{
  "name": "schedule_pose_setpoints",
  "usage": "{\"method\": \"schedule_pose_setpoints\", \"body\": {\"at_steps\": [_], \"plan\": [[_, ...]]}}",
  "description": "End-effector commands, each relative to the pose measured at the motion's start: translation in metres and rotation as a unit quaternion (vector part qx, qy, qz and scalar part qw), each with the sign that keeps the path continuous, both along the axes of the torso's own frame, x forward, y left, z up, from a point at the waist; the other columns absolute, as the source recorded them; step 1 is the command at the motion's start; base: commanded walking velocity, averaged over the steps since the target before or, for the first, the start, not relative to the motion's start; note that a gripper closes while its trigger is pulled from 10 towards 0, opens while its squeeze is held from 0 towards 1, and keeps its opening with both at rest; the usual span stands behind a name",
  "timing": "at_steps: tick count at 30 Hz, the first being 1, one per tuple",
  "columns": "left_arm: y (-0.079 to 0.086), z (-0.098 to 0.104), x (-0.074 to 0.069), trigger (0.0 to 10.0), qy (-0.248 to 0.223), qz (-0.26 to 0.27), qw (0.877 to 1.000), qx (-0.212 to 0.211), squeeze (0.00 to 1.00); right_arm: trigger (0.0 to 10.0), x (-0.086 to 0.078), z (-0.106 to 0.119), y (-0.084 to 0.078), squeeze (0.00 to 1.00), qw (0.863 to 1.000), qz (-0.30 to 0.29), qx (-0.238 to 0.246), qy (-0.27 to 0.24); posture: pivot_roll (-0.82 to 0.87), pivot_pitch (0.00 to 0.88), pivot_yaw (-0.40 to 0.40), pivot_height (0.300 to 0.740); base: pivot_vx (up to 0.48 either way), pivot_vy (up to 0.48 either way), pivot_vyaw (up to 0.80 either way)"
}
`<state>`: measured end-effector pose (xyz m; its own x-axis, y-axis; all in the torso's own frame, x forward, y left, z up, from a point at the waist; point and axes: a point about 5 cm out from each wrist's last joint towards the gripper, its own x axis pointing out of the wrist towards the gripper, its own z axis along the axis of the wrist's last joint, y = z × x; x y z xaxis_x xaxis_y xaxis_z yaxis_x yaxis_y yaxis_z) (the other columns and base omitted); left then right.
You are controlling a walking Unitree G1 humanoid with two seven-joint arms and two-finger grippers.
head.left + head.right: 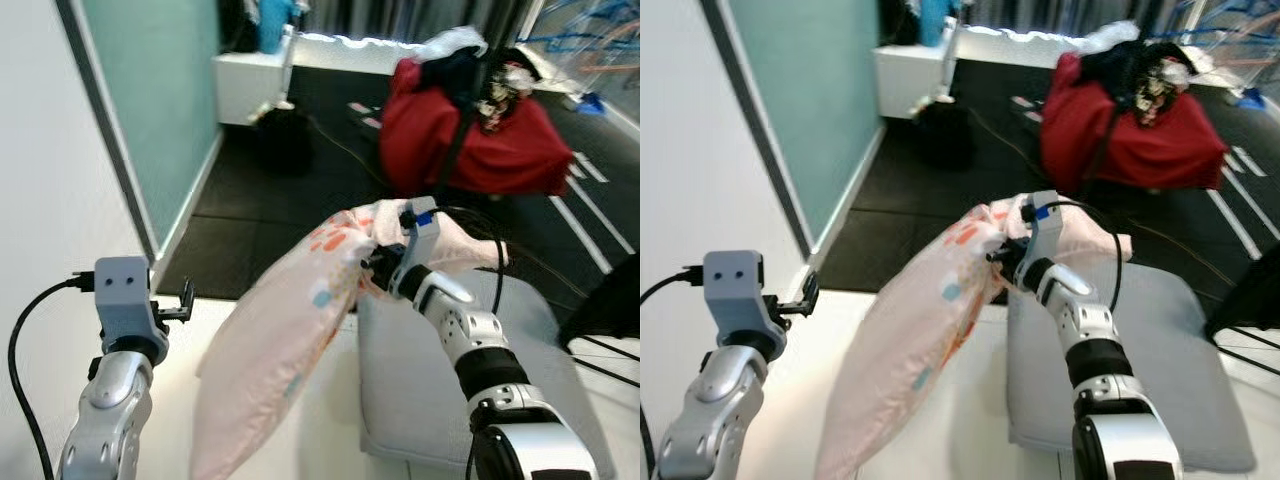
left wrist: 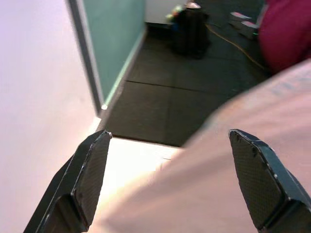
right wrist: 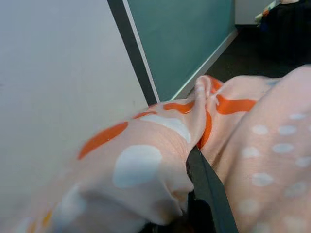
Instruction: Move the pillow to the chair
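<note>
— Dark flooring [image 1: 300,190] runs ahead; where's our pillow [image 1: 285,330]?

— Off the white surface, its top corner pinched tight in our right gripper [image 1: 372,268], above the grey cushion [image 1: 440,400].

— And our left gripper [image 2: 167,179]?

— Spread wide, empty, at eight o'clock.

— So we're mid-carry; next, probably find the chair.
</note>
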<state>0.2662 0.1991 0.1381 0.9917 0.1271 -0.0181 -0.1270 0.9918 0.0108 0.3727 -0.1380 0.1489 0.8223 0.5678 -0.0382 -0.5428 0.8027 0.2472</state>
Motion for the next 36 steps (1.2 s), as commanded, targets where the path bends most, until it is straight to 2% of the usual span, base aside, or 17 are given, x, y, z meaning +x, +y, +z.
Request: {"method": "schedule_pose_setpoints", "body": {"at_steps": [1, 9, 25, 36], "plan": [[-0.007, 0.0, -0.001, 10.0, 0.004, -0.016, 1.0, 0.001, 0.0, 10.0, 0.005, 0.019, -0.007, 0.0, 0.999, -0.015, 0.022, -0.035, -0.07, 0.029, -0.126, 0.74, 0.0, 0.0, 0.0], [-0.01, 0.003, 0.003, 10.0, -0.005, -0.011, 1.0, -0.008, 0.0, 10.0, 0.004, 0.027, -0.001, 0.0, 0.998, 0.014, 0.018, -0.055, -0.07, 0.016, -0.129, 0.74, 0.0, -0.277, 0.79], [-0.008, 0.004, 0.003, 10.0, -0.007, -0.005, 1.0, -0.015, 0.0, 10.0, 0.002, 0.027, -0.001, 0.0, 0.998, 0.027, 0.006, -0.057, -0.08, 0.025, -0.124, 0.74, 0.0, 0.0, 0.8], [-0.01, 0.005, 0.004, 10.0, -0.009, -0.007, 1.0, -0.018, 0.0, 10.0, 0.002, 0.031, 0.002, 0.0, 0.997, 0.03, 0.019, -0.064, -0.08, 0.026, -0.123, 0.74, 0.0, 0.0, 0.8]]}}
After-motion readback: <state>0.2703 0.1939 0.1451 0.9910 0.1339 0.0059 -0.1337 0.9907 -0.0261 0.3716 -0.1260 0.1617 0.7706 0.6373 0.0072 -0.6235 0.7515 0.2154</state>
